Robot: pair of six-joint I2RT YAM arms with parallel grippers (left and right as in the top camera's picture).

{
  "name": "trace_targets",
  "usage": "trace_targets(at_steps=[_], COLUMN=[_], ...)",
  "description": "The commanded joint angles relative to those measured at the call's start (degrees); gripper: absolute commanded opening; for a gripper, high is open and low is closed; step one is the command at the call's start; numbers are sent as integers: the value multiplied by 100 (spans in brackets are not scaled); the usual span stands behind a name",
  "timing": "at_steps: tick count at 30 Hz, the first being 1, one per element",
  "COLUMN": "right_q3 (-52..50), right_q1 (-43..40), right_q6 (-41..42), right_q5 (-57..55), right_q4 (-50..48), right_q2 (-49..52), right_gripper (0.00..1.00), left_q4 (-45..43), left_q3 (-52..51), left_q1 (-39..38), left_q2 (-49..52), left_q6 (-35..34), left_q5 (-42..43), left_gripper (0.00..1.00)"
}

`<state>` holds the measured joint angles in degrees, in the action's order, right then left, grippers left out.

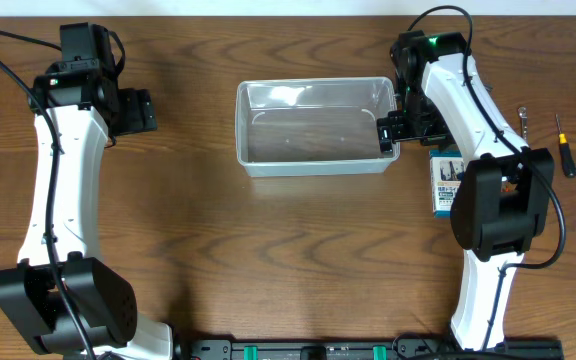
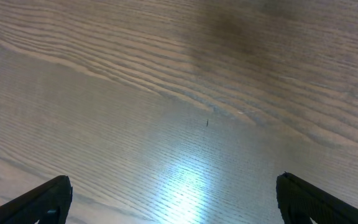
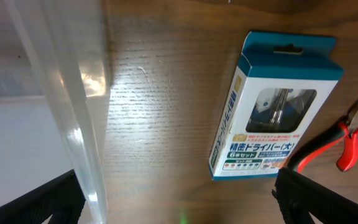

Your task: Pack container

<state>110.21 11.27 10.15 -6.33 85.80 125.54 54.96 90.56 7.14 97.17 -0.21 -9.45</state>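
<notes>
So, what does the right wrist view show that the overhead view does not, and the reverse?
Only right wrist: red-handled pliers beside the blue-and-white box, and that box's printed front in full. Only overhead: the whole clear container, seemingly empty, the left arm, and a black-handled screwdriver near the right edge. Both: the container's right wall, the box, the wooden table.

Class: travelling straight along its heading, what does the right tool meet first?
Probably bare brown wooden table, between clear plastic rectangular bin and blue-and-white printed box; the bin's wall is close, though.
</notes>
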Motion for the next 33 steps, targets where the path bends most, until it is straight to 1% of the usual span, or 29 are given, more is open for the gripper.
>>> trace_targets(at_steps=[1,11,19,29,33], right_q3=[120,120,120,120,120], right_q1=[-37,-31,-31,-33,-37], right_q6=[175,315,304,-74,-369], right_q5=[-96,-66,-33,-31,-26], right_q4=[55,308,166,-282,-551], right_q2=[-31,-188,-190,-190,-190], right_gripper=[99,99,99,99,99], left_q4=[7,9,11,13,11], left_q3=[-46,-46,-46,-46,-46], left_q1=[24,24,24,24,24], left_q2=[-7,-7,-7,-7,-7], left_q6=[-85,-129,-164,-164,-162], left_q5=[-63,-61,-22,-22,-22], left_gripper=[98,98,98,98,98])
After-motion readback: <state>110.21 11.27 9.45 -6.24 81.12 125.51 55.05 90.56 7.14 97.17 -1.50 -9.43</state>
